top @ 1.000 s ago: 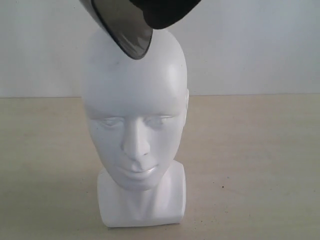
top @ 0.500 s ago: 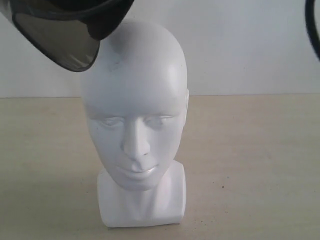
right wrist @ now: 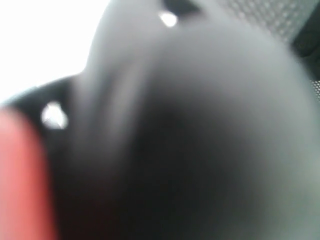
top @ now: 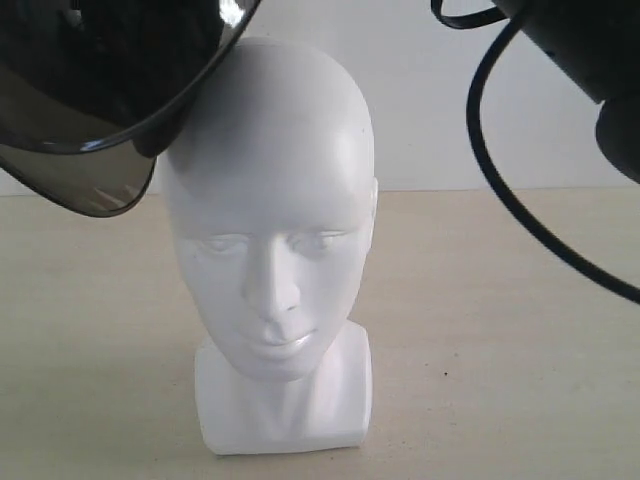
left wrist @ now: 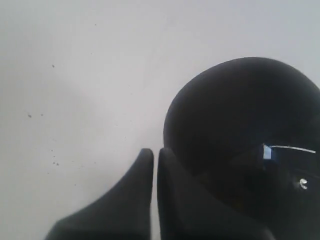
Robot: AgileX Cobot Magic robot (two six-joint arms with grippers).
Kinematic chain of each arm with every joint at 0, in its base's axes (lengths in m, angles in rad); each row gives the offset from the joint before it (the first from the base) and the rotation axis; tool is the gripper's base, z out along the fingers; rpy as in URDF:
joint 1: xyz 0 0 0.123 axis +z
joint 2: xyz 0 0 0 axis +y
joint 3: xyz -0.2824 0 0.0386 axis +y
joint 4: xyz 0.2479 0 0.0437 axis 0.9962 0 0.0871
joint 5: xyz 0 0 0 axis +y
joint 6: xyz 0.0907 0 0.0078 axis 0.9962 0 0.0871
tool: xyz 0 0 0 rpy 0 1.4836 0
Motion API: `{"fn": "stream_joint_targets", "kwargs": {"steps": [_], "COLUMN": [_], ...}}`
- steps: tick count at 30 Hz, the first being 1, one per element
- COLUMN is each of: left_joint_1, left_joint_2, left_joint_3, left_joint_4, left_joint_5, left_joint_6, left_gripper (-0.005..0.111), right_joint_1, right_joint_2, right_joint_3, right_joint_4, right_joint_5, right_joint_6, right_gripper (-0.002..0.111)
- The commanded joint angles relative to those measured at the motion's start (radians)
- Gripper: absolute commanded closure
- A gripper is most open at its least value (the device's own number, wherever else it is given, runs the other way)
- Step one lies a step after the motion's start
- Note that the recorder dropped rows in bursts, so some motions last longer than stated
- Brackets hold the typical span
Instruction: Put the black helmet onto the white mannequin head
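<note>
The white mannequin head (top: 270,220) stands upright on its block base at the middle of the table, facing the camera. The black helmet (top: 100,70) hangs in the air at the upper left, close to the camera. Its smoky visor (top: 85,190) points down-left, and its rim overlaps the head's upper left side. In the left wrist view my left gripper (left wrist: 155,154) has its jaws almost together, with the helmet's dome (left wrist: 240,125) right against one finger. The right arm (top: 590,50) and its cable show at the upper right. A dark blur fills the right wrist view and hides that gripper.
A beige tabletop (top: 500,330) runs to a white wall behind. A black cable (top: 500,190) loops down from the right arm, to the right of the head.
The helmet has swung from above the crown down and to the left, growing larger in view. The right arm and its cable have come into view at the upper right.
</note>
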Motion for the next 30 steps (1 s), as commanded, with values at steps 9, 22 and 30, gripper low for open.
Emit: {"fn": "stream_joint_targets", "kwargs": {"steps": [9,22,30], "left_joint_1": [-0.003,-0.003,0.003], "left_joint_2": [0.690,0.788,0.805], "left_joint_3": [-0.572,-0.737,-0.791], "left_joint_4": [0.655,0.963,1.001], "left_joint_5": [-0.198,-0.038,-0.023], "left_joint_6": [-0.545,-0.644,-0.616], "left_gripper": [0.102,0.102,0.102], "right_joint_1": [0.001,-0.032,-0.057], "right_joint_2": [0.002,0.078,0.078], "right_joint_3": [-0.017,-0.001,-0.001], "right_joint_4": [0.056,0.015,0.011], "right_joint_5": [-0.059,-0.059,-0.044], "right_joint_6": [-0.037,-0.093,-0.163], "right_gripper": [0.108,0.108,0.108]}}
